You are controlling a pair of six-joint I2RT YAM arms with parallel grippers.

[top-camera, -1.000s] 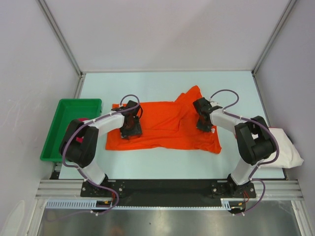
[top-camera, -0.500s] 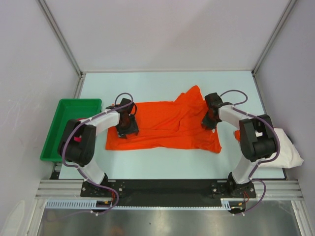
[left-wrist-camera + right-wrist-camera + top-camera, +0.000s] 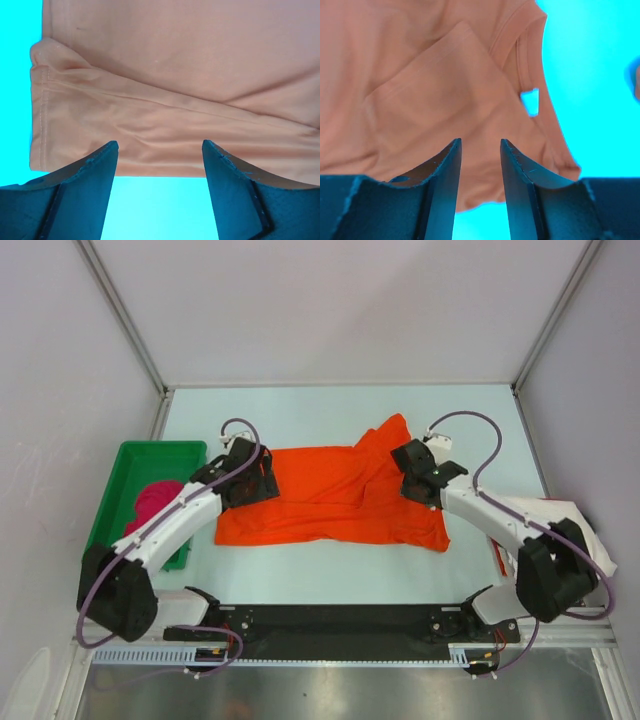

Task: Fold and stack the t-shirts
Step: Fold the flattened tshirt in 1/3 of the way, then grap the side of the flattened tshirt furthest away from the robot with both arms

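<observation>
The orange t-shirt [image 3: 335, 502] lies spread flat across the middle of the table. My left gripper [image 3: 256, 480] hovers open over its left end; in the left wrist view [image 3: 159, 145] the jaws stand wide apart above the shirt's hem [image 3: 165, 165], holding nothing. My right gripper [image 3: 412, 468] hovers over the shirt's right end near a folded sleeve; in the right wrist view [image 3: 480, 142] the jaws are narrowly apart above the cloth [image 3: 420, 80] and empty. The magenta-pink t-shirt [image 3: 152, 502] lies crumpled in the green tray. The off-white t-shirt [image 3: 578, 532] lies at the table's right edge, partly behind my right arm.
The green tray [image 3: 160, 452] stands at the table's left edge. Frame posts and grey walls close in the back and sides. The black base rail [image 3: 340, 620] runs along the near edge.
Both arms have risen higher over the table. The left arm's shift has uncovered the pink shirt in the tray. Both grippers stay over the orange shirt's ends, and the shirt has not moved.
</observation>
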